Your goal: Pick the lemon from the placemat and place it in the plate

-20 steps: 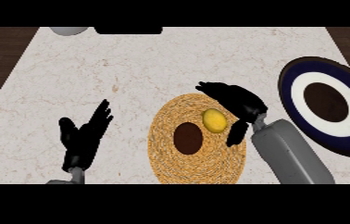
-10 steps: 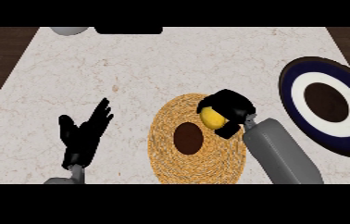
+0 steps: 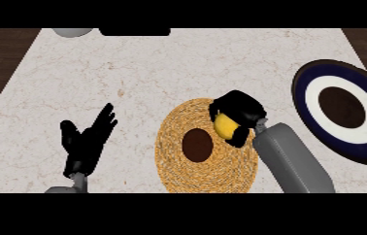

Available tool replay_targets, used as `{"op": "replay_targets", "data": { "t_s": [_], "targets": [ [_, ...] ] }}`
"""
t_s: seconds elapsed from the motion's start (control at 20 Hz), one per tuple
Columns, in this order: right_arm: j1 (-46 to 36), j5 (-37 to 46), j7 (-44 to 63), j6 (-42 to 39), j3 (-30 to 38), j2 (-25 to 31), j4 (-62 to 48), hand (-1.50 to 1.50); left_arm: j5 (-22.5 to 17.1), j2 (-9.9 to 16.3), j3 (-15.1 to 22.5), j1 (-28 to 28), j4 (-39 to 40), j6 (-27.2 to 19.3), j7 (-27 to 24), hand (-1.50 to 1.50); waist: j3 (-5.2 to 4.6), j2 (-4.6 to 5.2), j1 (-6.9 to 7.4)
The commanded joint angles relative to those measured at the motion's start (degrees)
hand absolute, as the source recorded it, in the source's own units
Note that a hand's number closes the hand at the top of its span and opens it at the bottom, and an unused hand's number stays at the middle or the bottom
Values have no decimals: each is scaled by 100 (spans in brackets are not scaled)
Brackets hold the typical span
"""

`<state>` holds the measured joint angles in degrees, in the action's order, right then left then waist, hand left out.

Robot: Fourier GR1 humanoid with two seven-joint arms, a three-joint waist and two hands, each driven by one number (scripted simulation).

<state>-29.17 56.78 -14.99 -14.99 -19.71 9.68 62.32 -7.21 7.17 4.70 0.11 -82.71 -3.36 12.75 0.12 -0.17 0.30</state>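
The pale marbled counter (image 3: pixel 179 74) fills the head view, with dark wood showing at its far left and right corners. At three o'clock, cut by the view's edge, lies the plate (image 3: pixel 309 86), dark blue at the rim, then a white ring, then a dark brown middle. Near six o'clock sits the round woven placemat (image 3: pixel 175 171), straw-yellow with a dark brown disc at its centre.

The right hand (image 3: pixel 240 111) comes in from five o'clock on a grey forearm and sits over the placemat's upper right part, at about one o'clock from the brown disc. Its fingers are curled over and round the lemon (image 3: pixel 226 127), which shows yellow below the black fingers. The visible part of the lemon looks longer from twelve to six o'clock, tilted slightly; its ends are hidden, so which way it points cannot be told.

The left hand (image 3: pixel 84 142) rests at eight o'clock, fingers straight and spread, well apart from the placemat.
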Motion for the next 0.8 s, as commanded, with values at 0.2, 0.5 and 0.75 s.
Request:
{"op": "replay_targets", "data": {
  "t_s": [0.2, 0.5, 0.75],
  "targets": [
    [322, -148, 1444, 1861, 1160, -821, 690, 150, 24, 42, -68, 338, 126, 26, -167, 0, -13, -52, -195],
    [673, 546, 3415, 4130, 1375, -961, 1559, 150, -99, 135, -232, 253, 16, 17, 28, 0, -20, -137, -348],
    [989, 1266, 5120, 5431, 808, -966, 2251, 150, -15, 10, -96, 143, 43, -38, 76, 0, -21, -63, -180]
  ]
}}
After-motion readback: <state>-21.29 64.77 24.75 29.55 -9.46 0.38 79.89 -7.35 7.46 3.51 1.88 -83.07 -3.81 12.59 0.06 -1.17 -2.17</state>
